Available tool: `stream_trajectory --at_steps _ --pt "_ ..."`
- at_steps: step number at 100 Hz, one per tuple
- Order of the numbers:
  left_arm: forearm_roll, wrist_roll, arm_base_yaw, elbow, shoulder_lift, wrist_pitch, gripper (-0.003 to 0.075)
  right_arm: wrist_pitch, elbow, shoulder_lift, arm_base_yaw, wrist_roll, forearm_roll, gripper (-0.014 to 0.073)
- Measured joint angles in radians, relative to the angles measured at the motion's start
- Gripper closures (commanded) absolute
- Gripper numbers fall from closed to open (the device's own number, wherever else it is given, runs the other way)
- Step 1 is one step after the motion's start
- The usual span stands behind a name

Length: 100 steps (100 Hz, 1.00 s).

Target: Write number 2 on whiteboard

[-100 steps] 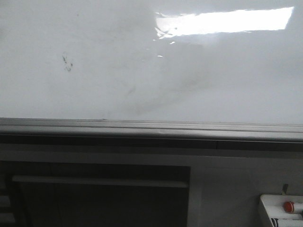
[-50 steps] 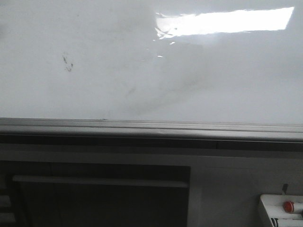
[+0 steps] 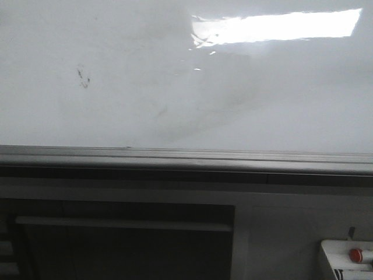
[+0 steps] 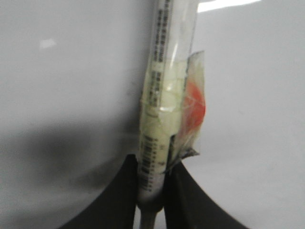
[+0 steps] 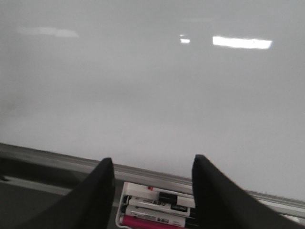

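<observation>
The whiteboard fills the upper front view, glossy white with grey wipe stains and a grey bottom rail. No number 2 shows on it, only a small dark smudge at the left. Neither gripper shows in the front view. In the left wrist view my left gripper is shut on a taped white marker with an orange patch, pointing toward the whiteboard; its tip is out of view. In the right wrist view my right gripper is open and empty, facing the whiteboard above a marker tray.
A white tray with a red-capped marker sits at the bottom right below the rail. In the right wrist view it holds several markers, one pink. A dark recess with a shelf bar lies under the board.
</observation>
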Motion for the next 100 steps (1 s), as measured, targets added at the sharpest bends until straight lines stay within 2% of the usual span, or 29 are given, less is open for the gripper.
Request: stream_trajectory --at_steps 18,42,52,72,100 --pt "0.002 0.163 -0.134 0.0 -0.053 0.132 0.0738 0.079 -0.091 0.13 0.049 -0.153 0.146 0.0263" --pt "-0.015 0.298 -0.415 -0.002 -0.063 0.309 0.0738 0.159 -0.174 0.31 0.177 -0.445 0.382 0.0263" --pt "-0.044 0.325 -0.535 -0.002 -0.063 0.361 0.0738 0.197 -0.215 0.384 0.241 -0.543 0.438 0.0263" --pt "-0.098 0.344 -0.726 -0.002 -0.063 0.381 0.0738 0.232 -0.274 0.475 0.349 -0.713 0.521 0.0263" --pt "-0.125 0.348 -0.834 -0.002 -0.066 0.337 0.0738 0.24 -0.292 0.502 0.403 -1.009 0.708 0.0263"
